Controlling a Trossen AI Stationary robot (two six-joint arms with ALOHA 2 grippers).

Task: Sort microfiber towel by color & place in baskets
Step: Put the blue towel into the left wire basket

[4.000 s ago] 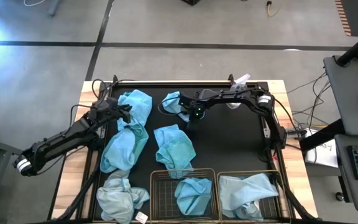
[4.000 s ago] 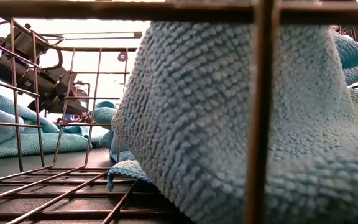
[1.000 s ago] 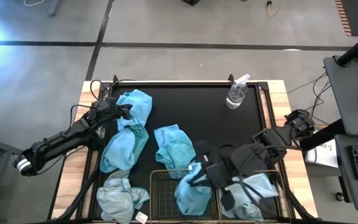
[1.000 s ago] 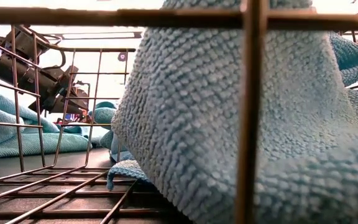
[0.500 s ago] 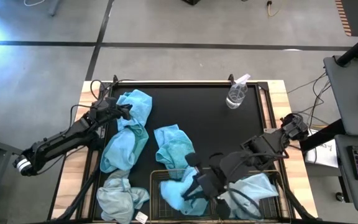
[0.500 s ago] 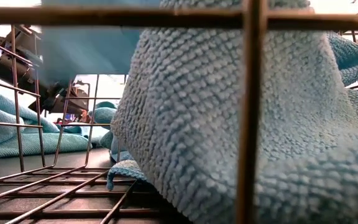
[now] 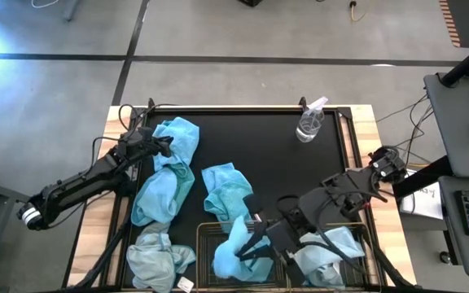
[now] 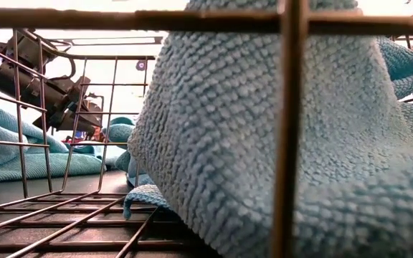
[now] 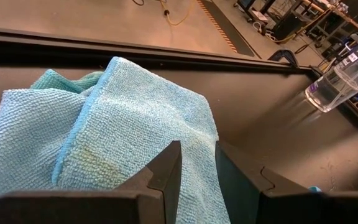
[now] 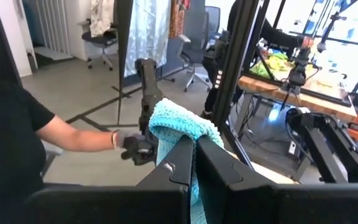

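Observation:
My right gripper (image 7: 255, 236) is shut on a turquoise microfiber towel (image 7: 233, 248) that hangs over the left of two wire-mesh baskets (image 7: 204, 244). The right basket (image 7: 366, 244) holds a pale towel (image 7: 328, 248); a towel in the left basket fills the low view (image 8: 264, 143). Two more turquoise towels (image 7: 165, 175) (image 7: 228, 191) and a pale one (image 7: 157, 259) lie on the black mat. My left gripper (image 7: 167, 145) waits at the far left beside the first of these (image 9: 123, 118), its fingers a narrow gap apart with nothing between them. My right gripper pinches a bunched fold of the turquoise towel (image 10: 180, 124) between its two fingers (image 10: 213, 165). The fingers lie level, coming slantwise from the table's right and far side. The towel hangs slack below them over the left basket; whether its lower end touches anything I cannot tell.
A clear spray bottle (image 7: 309, 122) stands at the far right of the mat. Bare mat lies between it and the baskets. Beyond the table, in the right wrist view, a person (image 10: 17, 130) grips a handle.
My right gripper has stayed over the left basket and tipped up to level, still shut on the turquoise towel. The towel swung out toward the table's left, passing across the low view, and now hangs narrower below the fingers.

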